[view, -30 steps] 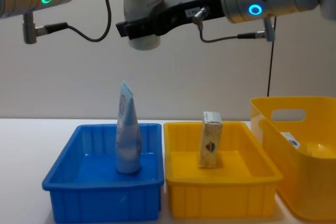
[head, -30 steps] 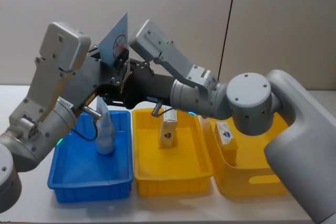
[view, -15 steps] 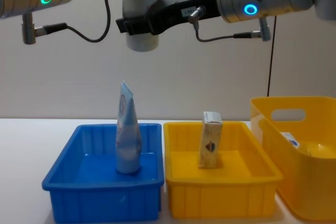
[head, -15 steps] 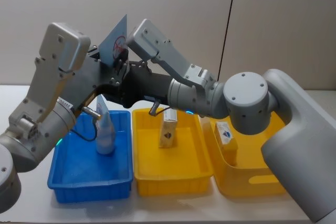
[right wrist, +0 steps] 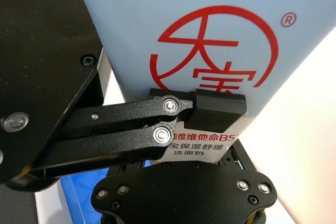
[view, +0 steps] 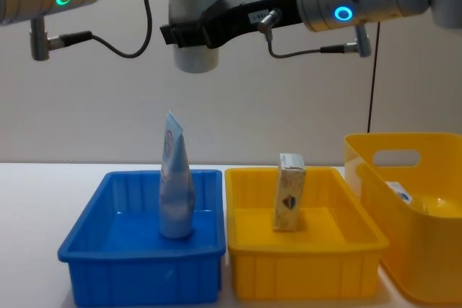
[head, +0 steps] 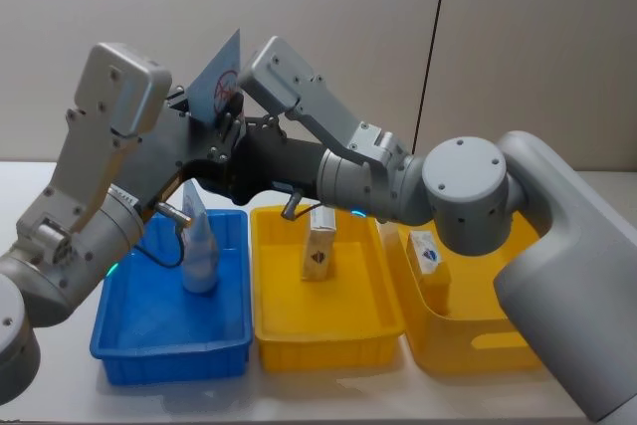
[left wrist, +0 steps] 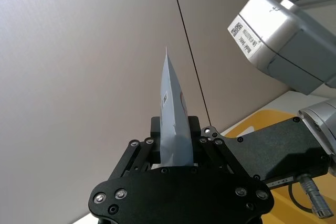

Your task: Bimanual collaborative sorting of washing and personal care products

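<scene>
High above the trays, a pale blue-white tube (head: 221, 82) is held crimped end up, its cap (view: 195, 57) pointing down. My left gripper (left wrist: 173, 136) is shut on it, fingers hugging both flat sides. My right gripper (view: 209, 28) reaches in from the right and is closing around the same tube lower down; the right wrist view shows its red logo (right wrist: 220, 40) with a left finger pad (right wrist: 220, 104) pressed on it. Another tube (head: 199, 251) stands upright in the blue tray (head: 129, 345). A cream carton (head: 318, 251) stands in the yellow tray (head: 328, 337).
The big yellow handled basket (head: 478, 345) sits at the right and holds one more cream carton (head: 428, 258). All three containers stand side by side on the white table, near its front edge. Both arms cross over the blue and yellow trays.
The right gripper has partly closed. The held tube and the left arm have hardly moved, and nothing in the trays has changed.
</scene>
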### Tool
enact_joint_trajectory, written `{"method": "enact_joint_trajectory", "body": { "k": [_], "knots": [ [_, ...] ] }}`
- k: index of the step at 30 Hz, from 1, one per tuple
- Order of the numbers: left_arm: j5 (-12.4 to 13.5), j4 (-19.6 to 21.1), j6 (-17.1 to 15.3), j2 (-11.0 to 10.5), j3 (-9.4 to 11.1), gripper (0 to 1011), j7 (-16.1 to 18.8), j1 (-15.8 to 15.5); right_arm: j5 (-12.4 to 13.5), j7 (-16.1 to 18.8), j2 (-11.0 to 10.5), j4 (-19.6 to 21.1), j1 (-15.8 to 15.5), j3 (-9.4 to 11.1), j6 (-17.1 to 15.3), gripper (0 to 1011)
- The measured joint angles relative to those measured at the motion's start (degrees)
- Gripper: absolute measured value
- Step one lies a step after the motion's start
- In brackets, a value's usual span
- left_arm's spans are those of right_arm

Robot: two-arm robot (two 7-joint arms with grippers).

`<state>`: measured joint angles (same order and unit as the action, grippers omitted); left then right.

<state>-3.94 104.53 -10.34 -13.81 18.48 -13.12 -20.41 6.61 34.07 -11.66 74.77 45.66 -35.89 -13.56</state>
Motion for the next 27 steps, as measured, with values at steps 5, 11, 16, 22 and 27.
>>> {"method": "enact_joint_trajectory", "body": {
  "k": [5, 11, 16, 22, 27],
  "knots": [
    [0.0, 0.02, 0.01, 0.0, 0.01, 260, -0.02, 0.0, 0.0, 0.0, 0.01, -0.04, 0.02, -0.03, 0.0, 459],
    [-0.03, 0.06, 0.08, 0.01, 0.02, 323, -0.06, -0.01, -0.03, 0.01, 0.04, -0.1, 0.04, -0.08, -0.01, 445],
    [-0.03, 0.07, 0.09, 0.01, 0.03, 463, -0.08, -0.01, -0.03, 0.02, 0.07, -0.1, 0.05, -0.08, -0.01, 417],
    [-0.04, 0.07, 0.09, 0.0, 0.03, 659, -0.1, -0.01, -0.04, 0.03, 0.08, -0.1, 0.05, -0.08, -0.01, 380],
    [-0.03, 0.07, 0.1, 0.0, 0.01, 813, -0.1, -0.01, -0.04, 0.03, 0.06, -0.08, 0.05, -0.08, -0.01, 356]
  ]
}}
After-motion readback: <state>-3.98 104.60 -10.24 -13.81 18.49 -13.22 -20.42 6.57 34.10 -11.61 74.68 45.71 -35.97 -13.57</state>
